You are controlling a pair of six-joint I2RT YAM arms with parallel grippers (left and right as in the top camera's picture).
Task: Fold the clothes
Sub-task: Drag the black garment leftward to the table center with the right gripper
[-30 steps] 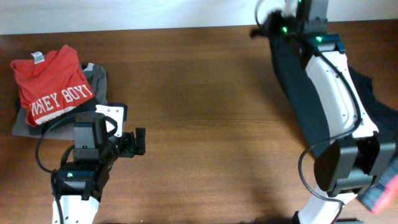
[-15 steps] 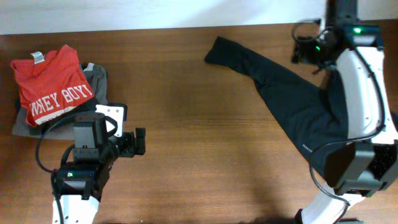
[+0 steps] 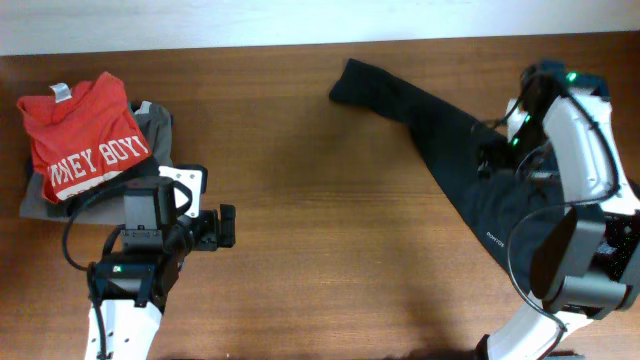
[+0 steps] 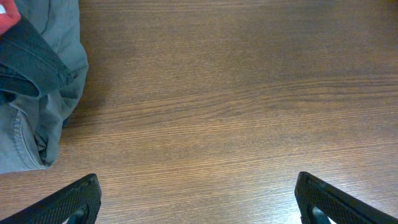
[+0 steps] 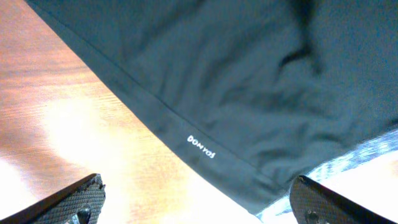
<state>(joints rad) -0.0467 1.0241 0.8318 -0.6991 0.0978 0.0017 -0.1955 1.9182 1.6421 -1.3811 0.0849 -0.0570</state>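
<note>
The trousers [image 3: 440,130] are lying stretched across the upper right; right claw [image 5: 199,202] and left claw [image 4: 199,199] are hanging released, so gripping the edge near the waist looks next.

black trousers [image 3: 440,130] spread right, red T-shirt [image 3: 85,135] left

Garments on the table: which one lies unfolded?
The black trousers, stretched out at the right; the red T-shirt and grey garment sit folded at the left.
</note>
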